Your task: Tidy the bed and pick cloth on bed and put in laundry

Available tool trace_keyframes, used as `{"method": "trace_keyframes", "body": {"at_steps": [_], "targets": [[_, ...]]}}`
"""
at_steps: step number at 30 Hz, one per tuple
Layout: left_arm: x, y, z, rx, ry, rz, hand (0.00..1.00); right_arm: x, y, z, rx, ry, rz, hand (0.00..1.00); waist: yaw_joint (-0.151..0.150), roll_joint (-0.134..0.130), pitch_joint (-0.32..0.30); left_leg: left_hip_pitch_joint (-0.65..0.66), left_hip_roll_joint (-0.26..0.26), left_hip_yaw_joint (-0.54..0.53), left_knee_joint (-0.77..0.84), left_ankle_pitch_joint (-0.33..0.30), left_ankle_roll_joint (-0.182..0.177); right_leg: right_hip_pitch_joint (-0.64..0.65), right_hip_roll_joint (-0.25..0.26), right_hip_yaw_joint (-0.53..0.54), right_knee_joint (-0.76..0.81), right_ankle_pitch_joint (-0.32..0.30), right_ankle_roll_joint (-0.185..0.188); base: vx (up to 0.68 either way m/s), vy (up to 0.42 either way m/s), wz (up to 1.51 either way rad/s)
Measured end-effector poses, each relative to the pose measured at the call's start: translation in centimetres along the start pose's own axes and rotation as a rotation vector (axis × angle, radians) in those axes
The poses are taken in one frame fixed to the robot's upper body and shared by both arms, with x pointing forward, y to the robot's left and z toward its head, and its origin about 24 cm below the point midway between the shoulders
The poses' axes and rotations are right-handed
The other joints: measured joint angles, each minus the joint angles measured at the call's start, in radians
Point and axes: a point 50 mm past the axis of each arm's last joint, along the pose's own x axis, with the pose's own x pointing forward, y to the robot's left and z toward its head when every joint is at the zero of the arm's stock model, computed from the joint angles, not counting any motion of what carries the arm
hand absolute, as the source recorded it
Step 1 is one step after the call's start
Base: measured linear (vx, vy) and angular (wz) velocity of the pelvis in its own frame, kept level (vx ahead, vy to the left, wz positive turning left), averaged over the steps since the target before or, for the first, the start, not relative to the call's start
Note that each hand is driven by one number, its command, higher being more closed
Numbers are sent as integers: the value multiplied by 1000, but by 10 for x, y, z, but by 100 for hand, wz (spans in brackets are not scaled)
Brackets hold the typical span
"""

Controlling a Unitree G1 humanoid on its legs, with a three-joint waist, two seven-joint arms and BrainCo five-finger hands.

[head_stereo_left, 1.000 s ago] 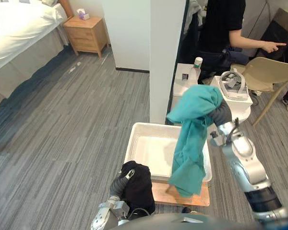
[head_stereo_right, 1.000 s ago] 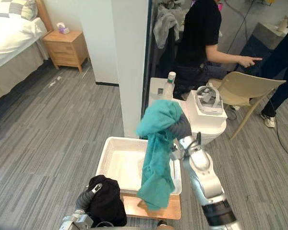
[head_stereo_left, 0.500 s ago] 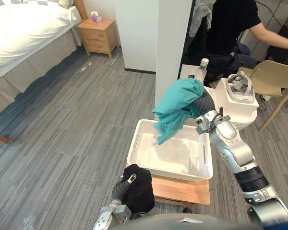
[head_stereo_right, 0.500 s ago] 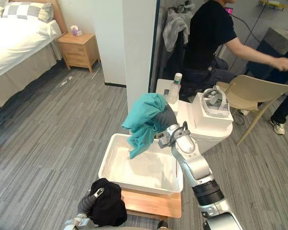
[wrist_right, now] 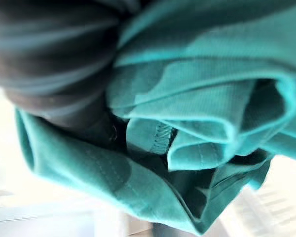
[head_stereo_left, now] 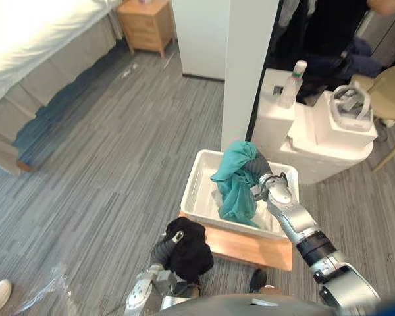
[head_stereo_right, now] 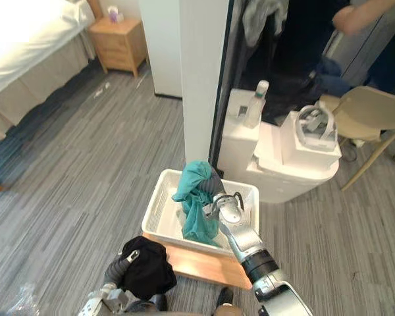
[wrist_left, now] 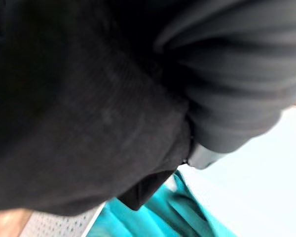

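**Step in hand.** The white laundry basket stood on a low wooden stand directly before the robot. The teal cloth hung into the basket. Its lower end appeared to rest on the basket floor, while its upper part was bunched over the right hand, just above the rim. That hand was wrapped in the fabric, and its grip could not be determined. The black cloth was bundled over the left hand, outside the basket and near the front corner of the stand on the robot's left side. That hand's grip could not be determined either. Judged: the teal item was being deposited and the black item awaited its turn.

**Next move.** The right hand would need to shed the fabric and draw clear without dragging it back over the rim. The left hand would then need to be carried above the basket.

**Surface and room.** The grey striped floor covered the room. The bed, in white linen, lay well apart at the far left, with a wooden nightstand beside it. A white pillar rose behind the basket. White cabinets beyond it carried a headset and a bottle.
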Motion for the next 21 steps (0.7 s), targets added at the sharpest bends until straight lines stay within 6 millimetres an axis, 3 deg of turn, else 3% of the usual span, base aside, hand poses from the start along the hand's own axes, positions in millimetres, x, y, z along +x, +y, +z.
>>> {"method": "trace_keyframes", "body": {"at_steps": [6, 12, 16, 21], "targets": [[4, -3, 15, 1, -69, 5, 100, 0, -13, -28, -67, 98, -124, 0, -2, 13, 25, -5, -14, -9, -14, 27, -17, -6, -16, -35, 0, 0, 1, 49, 14, 12], [1, -2, 34, 18, -176, 12, 100, -4, -16, -39, -168, 121, -128, 0, -1, 14, 26, 23, -23, -6, -12, 27, -17, 25, -27, -39, 0, 3, 6, -4, 25, 4], [-5, -4, 64, 24, -310, 25, 100, -14, -11, -50, -219, 122, -115, 0, 0, 13, 25, 56, -21, -4, -16, 23, -12, 59, -26, -38, 0, 0, 12, -62, 12, 4], [-9, -4, 82, 57, -387, 31, 100, -29, -6, -65, -321, 139, -103, 0, -2, 3, 15, 74, -18, 5, -32, 24, -3, 74, -21, -34, -1, -8, 18, -80, 8, -1]]}}
